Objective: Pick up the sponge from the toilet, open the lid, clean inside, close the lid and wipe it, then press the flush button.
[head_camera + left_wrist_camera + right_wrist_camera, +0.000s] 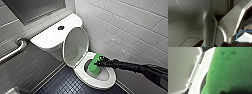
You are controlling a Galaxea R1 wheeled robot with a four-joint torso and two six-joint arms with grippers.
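The right gripper grips the sponge inside the toilet bowl; the raised lid stands at ten o'clock.

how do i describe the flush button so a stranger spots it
Find the white toilet in the tiled corner; behind its raised lid lies the flat tank top. In its middle sits the flush button, small, round and dark, the only dark mark on that white surface.

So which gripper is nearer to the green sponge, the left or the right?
Right. The right gripper holds the sponge over the toilet bowl. The left arm seems tucked back by the robot's own grey panels, away from the toilet.
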